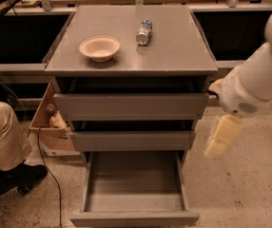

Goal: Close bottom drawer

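Note:
The bottom drawer (135, 218) of the grey cabinet is pulled far out, and its shallow grey box (135, 182) is open and empty. Its flat front lies at the lower edge of the view. My gripper (220, 137) is cream-coloured and hangs below the white arm (255, 82) that comes in from the right. It is just off the cabinet's right side, level with the middle drawer, above and to the right of the bottom drawer. It touches nothing.
The top drawer (131, 106) and middle drawer (132, 140) stick out slightly. A beige bowl (99, 48) and a lying can (144, 32) sit on the cabinet top (179, 51). A cardboard box (50, 125), a person's leg (3, 137) and a cable (48, 175) are at the left.

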Motion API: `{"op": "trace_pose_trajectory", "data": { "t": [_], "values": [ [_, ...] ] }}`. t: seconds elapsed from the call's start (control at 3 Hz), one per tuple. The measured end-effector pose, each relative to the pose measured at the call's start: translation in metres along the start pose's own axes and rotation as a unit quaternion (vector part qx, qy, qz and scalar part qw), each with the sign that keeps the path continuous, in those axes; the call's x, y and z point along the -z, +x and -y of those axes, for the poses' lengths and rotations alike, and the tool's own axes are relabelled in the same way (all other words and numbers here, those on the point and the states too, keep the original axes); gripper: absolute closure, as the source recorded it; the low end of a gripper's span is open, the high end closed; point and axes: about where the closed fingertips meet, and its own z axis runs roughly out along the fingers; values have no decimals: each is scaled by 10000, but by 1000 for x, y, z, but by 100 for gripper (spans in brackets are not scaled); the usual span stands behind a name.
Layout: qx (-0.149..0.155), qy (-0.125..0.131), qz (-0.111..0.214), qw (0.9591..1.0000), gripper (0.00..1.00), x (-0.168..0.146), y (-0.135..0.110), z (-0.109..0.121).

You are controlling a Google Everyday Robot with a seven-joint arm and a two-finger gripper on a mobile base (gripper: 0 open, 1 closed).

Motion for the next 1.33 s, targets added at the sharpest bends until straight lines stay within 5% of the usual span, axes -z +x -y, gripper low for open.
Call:
{"op": "trace_pose_trajectory", "data": {
  "t": [0.67,1.0,1.33],
  "values": [
    [-165,-678,448,9966,0,-159,7,-52],
    [-241,-1052,518,9928,0,-208,4,-77],
    [-241,-1052,519,9928,0,-208,4,-77]
  ]
}}
